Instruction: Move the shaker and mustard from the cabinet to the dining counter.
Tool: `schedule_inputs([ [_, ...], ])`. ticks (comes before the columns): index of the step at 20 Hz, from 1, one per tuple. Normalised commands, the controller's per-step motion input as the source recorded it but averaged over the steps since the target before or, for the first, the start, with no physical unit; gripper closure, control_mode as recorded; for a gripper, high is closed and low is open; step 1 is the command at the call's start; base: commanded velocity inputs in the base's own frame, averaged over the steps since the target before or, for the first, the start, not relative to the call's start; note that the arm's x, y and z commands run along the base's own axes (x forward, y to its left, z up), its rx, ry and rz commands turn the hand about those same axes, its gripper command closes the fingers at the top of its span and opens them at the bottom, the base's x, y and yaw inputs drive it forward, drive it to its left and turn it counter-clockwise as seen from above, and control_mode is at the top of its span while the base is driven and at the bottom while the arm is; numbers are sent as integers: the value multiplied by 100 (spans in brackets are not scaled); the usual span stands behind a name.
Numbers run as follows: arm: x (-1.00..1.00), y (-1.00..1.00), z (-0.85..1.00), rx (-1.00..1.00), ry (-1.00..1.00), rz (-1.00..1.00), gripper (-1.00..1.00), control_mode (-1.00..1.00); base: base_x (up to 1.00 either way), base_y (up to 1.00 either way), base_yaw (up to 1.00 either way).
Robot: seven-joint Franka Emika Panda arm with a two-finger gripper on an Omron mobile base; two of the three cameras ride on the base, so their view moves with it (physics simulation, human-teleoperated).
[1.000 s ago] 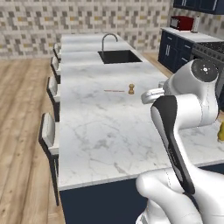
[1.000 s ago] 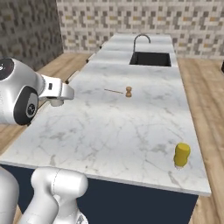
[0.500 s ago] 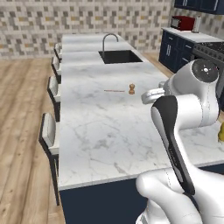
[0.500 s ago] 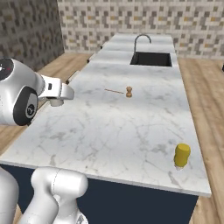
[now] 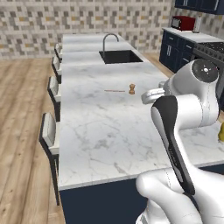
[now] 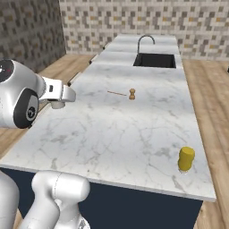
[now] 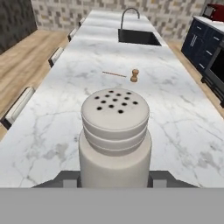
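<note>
Mustard [image 6: 186, 159] is already down, standing upright near the right front corner of the dining counter [image 6: 134, 134]. So half the job is done; the shaker leg is in hand.

Gripper [image 7: 114, 181] is clenched on the shaker [image 7: 115, 138]. In the hand view the shaker sits upright between the finger tips, perforated cap up, with the counter top spread out beyond it. In the right base view the shaker [image 6: 57, 104] hangs under the hand over the middle of the counter's width, front half, clear of the surface as far as I can tell.

Small brown mill [image 5: 131, 89] stands mid-counter, with a thin stick [image 5: 114, 90] lying just beside it on its left. Both well apart from the shaker. Sink [image 5: 120, 56] and faucet [image 5: 110, 40] at the far end.

Next move, my read: lower straight down until the base touches marble, keep it vertical, then release. Plenty of bare counter under and ahead of the hand. Main risk is letting go too high, so it tips.
</note>
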Motion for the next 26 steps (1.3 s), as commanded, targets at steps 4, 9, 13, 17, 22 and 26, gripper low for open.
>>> schedule_inputs([
  [4, 30, -17, -42, 0, 16, 0, 100, -100, 0, 0, 0],
  [9, 26, -19, -44, 0, 12, 0, 100, -100, 0, 0, 0],
  [13, 19, -18, -46, 0, 6, 0, 100, -100, 0, 0, 0],
  [17, 7, -32, -47, 0, 3, 3, 100, -100, 0, 0, 0],
  [22, 2, -33, -51, -10, 0, 2, 100, -100, 0, 0, 0],
  [26, 0, -42, -43, -15, 0, 5, 100, -100, 0, 0, 0],
])
